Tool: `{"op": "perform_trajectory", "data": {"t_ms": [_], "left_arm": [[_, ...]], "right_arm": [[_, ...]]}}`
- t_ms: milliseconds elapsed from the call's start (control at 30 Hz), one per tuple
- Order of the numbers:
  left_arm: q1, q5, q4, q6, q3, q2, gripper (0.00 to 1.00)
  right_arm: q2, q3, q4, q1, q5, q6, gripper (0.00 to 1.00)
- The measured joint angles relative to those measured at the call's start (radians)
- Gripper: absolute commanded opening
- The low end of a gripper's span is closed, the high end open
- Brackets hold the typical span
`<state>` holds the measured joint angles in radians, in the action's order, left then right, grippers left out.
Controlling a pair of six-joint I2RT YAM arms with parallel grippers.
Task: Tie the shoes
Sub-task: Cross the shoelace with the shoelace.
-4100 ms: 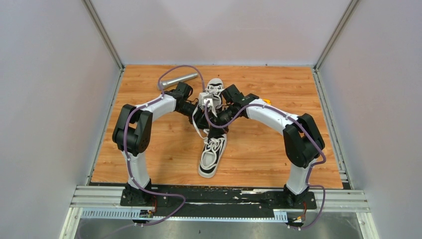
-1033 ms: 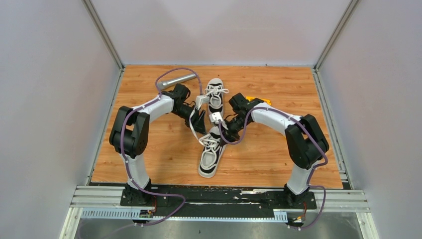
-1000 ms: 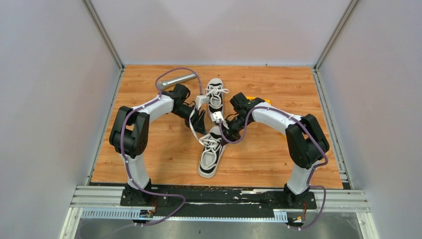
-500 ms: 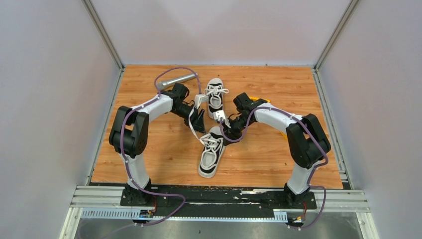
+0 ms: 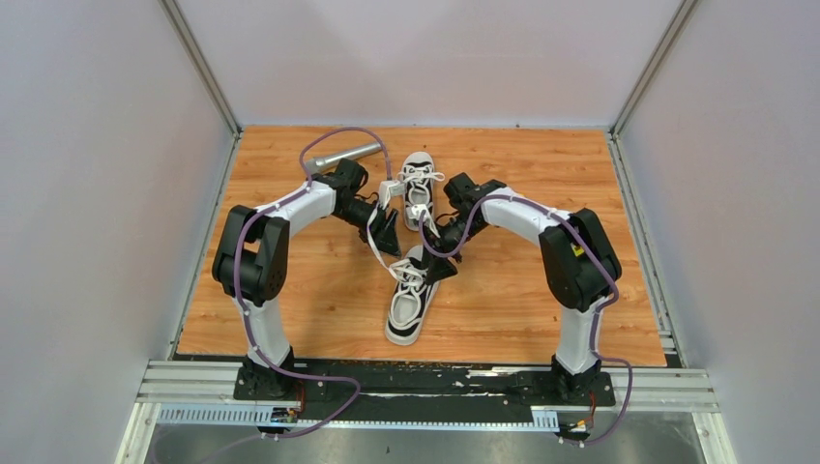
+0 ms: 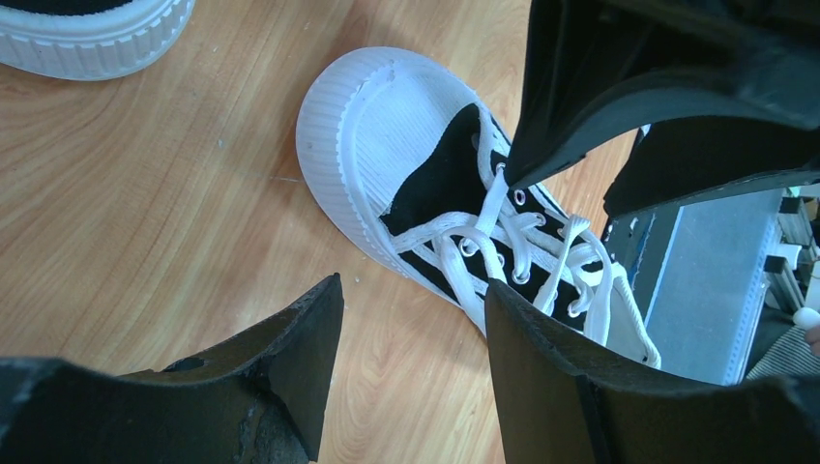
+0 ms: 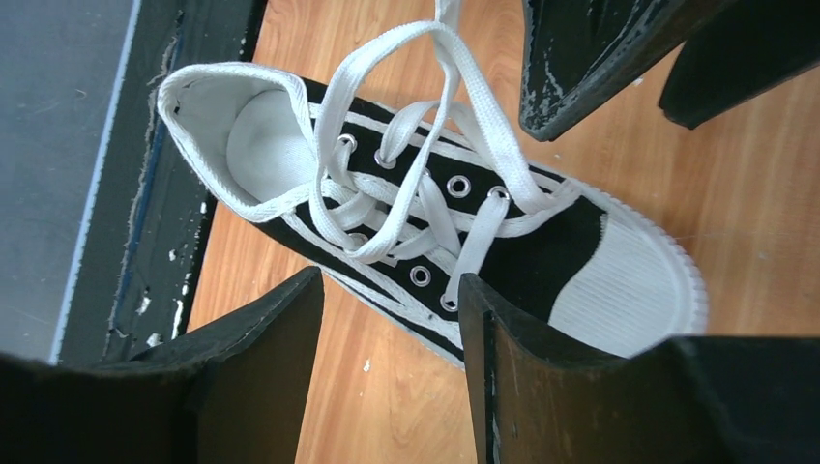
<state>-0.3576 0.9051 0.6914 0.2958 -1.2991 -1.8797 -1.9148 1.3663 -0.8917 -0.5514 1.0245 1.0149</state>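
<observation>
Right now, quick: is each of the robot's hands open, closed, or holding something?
Left hand: open, holding nothing.
Right hand: open, holding nothing.

The left arm [image 5: 290,206] and right arm [image 5: 527,217] arch inward to mid-frame in the top view, left gripper [image 5: 386,232] and right gripper [image 5: 440,267] pointed down close together, jaws parted.

One shoe [image 7: 541,261] sits on the counter [image 7: 774,193], toe cap pointing right, laces [image 7: 425,208] loose with a loop running up out of frame. The right claw [image 7: 389,280] hovers over it, fingers apart, gripping nothing.
</observation>
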Motion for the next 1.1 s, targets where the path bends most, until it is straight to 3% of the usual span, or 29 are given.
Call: {"op": "perform_trajectory", "data": {"t_ms": [367,600,1100], "left_arm": [[0.000,0.002,0.000,0.000,0.000,-0.003,0.63],[0.000,0.002,0.000,0.000,0.000,-0.003,0.63],[0.000,0.002,0.000,0.000,0.000,-0.003,0.62]], "right_arm": [[-0.056,0.035,-0.083,-0.020,0.058,-0.006,0.50],[-0.045,0.007,-0.001,-0.042,0.060,-0.104,0.36],[0.009,-0.044,0.089,-0.044,-0.032,-0.184,0.22]]}}
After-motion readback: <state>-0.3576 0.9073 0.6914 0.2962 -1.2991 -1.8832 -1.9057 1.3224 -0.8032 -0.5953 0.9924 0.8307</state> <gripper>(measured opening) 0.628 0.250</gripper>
